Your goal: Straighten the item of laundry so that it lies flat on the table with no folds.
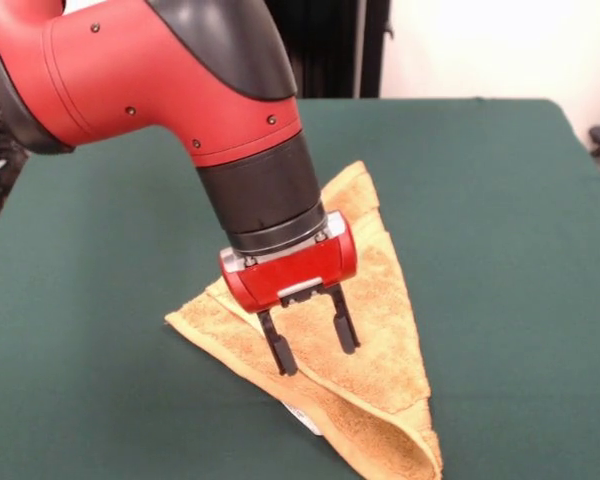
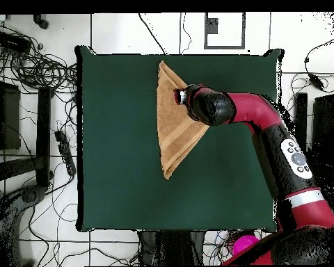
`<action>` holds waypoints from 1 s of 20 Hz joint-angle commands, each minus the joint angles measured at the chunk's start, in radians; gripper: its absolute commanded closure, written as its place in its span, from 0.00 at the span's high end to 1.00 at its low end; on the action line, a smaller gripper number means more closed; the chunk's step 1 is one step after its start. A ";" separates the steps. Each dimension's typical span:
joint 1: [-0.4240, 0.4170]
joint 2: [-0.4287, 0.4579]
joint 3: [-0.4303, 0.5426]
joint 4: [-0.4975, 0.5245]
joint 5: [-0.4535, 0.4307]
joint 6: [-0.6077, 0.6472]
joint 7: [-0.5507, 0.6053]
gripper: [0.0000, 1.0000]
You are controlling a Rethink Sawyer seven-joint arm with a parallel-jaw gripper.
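My gripper (image 1: pixel 313 338) hangs with its fingers (image 1: pixel 278 352) apart, holding nothing, tips just over the towel (image 1: pixel 370 320). The towel lies folded into a triangle on the table (image 1: pixel 500 230), one fold along its long edge.

- The folded orange-tan terry towel (image 1: pixel 375 330) is cut off at its near corner by the front view's bottom edge.
- The red and black robot arm (image 1: pixel 170 80) hides the towel's middle, and part of the dark green cloth-covered surface (image 1: pixel 500 250).
- Overhead, the arm's wrist covers the red gripper (image 2: pixel 178 95), hiding its jaws.
- The small white tag (image 1: pixel 305 420) is too small to read.
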 commanded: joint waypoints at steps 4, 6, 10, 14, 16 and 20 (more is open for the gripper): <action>0.077 0.054 -0.015 -0.011 -0.056 -0.076 -0.120 1.00; 0.086 0.058 -0.021 -0.024 -0.068 -0.100 -0.109 1.00; 0.098 0.067 -0.030 -0.043 -0.095 -0.157 -0.089 1.00; 0.110 0.075 -0.043 -0.058 -0.108 -0.176 -0.079 1.00; 0.112 0.077 -0.047 -0.060 -0.110 -0.179 -0.079 1.00; 0.116 0.081 -0.055 -0.063 -0.115 -0.183 -0.080 1.00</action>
